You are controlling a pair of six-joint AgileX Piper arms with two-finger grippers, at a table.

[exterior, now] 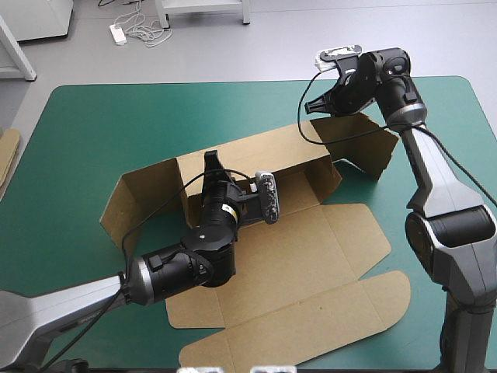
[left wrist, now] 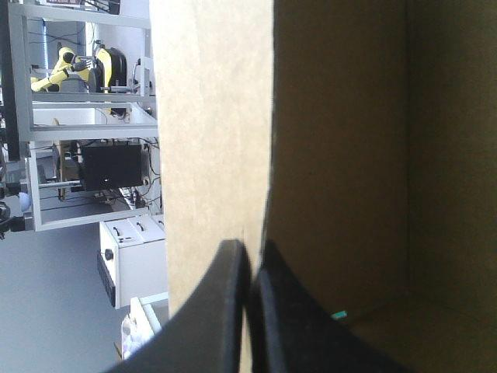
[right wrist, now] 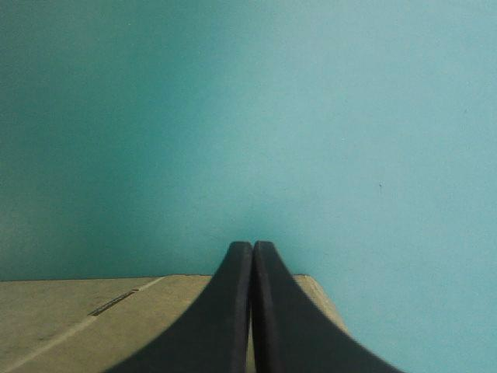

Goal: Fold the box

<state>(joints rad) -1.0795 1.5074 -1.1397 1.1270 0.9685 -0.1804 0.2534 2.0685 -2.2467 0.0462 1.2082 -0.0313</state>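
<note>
The brown box [exterior: 311, 256] lies mid-table as a cut sheet. Its long back wall stands raised, end flaps angle out at both sides, and the lid panels lie flat toward the near edge. My left gripper [exterior: 210, 159] reaches up from inside the box and pinches the top of the back wall. In the left wrist view the fingers [left wrist: 250, 247] are all but shut with the wall's edge [left wrist: 217, 116] between them. My right gripper [exterior: 309, 109] sits at the wall's far right top corner, fingers shut [right wrist: 252, 247]. Brown board [right wrist: 78, 318] shows just under the tips.
Another edge of brown board [exterior: 8, 155] shows at the table's left edge. Teal-green cover [exterior: 101, 132] lies bare to the left of the box and behind it. The right end flap [exterior: 373, 148] stands angled beside the right arm.
</note>
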